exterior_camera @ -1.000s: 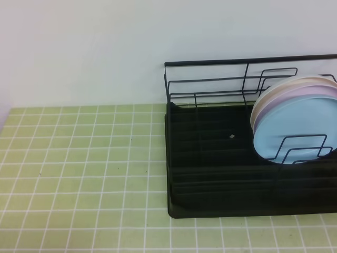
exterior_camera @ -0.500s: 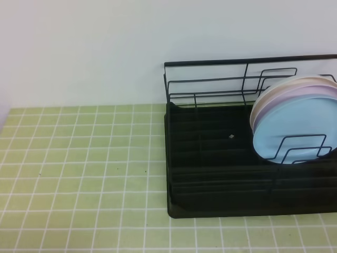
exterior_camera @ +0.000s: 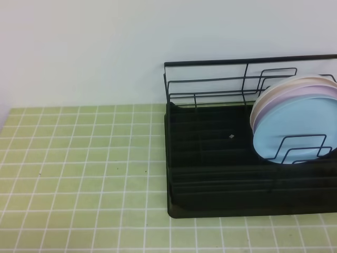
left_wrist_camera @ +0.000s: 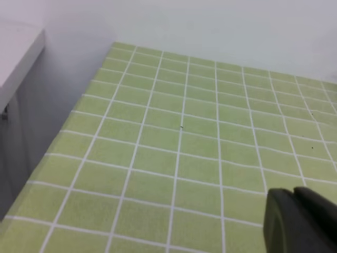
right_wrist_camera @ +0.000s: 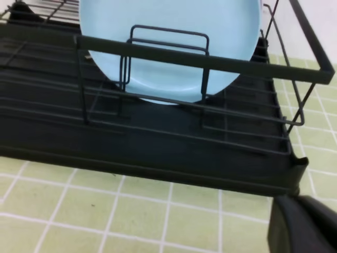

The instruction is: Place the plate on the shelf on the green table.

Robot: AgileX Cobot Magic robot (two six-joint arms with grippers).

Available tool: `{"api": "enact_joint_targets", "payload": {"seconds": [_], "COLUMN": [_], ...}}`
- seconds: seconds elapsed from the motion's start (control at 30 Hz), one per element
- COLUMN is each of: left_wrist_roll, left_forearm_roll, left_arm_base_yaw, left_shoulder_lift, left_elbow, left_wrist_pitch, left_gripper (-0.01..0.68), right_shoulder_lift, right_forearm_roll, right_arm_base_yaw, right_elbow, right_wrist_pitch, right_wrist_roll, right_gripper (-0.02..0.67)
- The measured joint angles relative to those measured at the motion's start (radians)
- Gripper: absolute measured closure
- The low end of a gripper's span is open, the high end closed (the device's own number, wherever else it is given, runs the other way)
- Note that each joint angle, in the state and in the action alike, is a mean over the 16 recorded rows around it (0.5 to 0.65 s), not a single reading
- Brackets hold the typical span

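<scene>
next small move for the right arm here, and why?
Probably open the right gripper and advance it toward the light blue plate. That plate stands on edge in the shelf, frontmost of three, nothing touching it. The right gripper is shut, empty and low in front of the rack; the left gripper is over bare green table, far from it.

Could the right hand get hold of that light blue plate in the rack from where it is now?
Probably yes, with some care. The right hand sits shut in front of the rack. The blue plate stands frontmost of the plates, but the rack's front wires cross its lower part, so coming from above looks freer.
</scene>
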Motion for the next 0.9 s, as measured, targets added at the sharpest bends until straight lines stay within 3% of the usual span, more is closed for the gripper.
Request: {"api": "enact_joint_targets", "payload": {"seconds": [0.9], "left_wrist_roll": [0.000], "left_forearm_roll": [0.000], "left_arm_base_yaw": [0.000], "left_shoulder_lift": [0.000], "left_elbow": [0.000], "left_wrist_pitch": [0.000], "left_gripper": [0.675], "right_shoulder_lift": [0.003], "right_forearm_roll": [0.016], "right_arm_base_yaw": [-0.001], "right_elbow": [-0.003], "right_wrist_pitch": [0.009], "right_wrist_roll": [0.005], "right_gripper": [0.651]}}
